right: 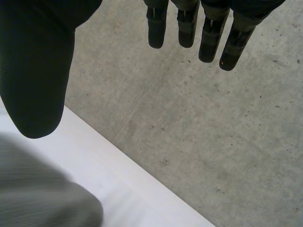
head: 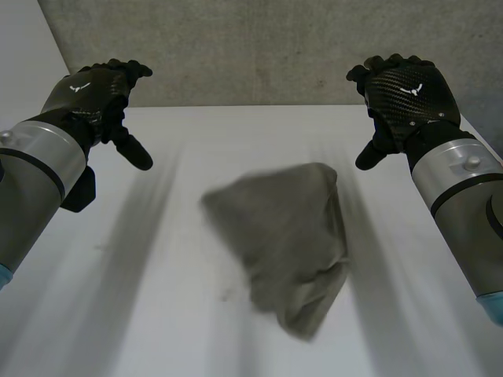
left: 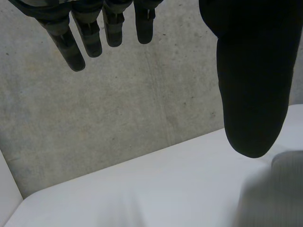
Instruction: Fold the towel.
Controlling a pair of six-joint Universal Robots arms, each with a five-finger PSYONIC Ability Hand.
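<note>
A grey towel is falling, crumpled, through the air above the white table, a little right of the middle. My left hand hovers above the table's far left, well clear of the towel, with straight fingers and thumb spread and nothing between them. My right hand hovers at the far right, also apart from the towel, its fingers and thumb spread and empty. A bit of the towel shows beside the left thumb, and the towel is below the right thumb.
A grey concrete wall rises behind the table's far edge. White table surface spreads on both sides of the towel and in front of it.
</note>
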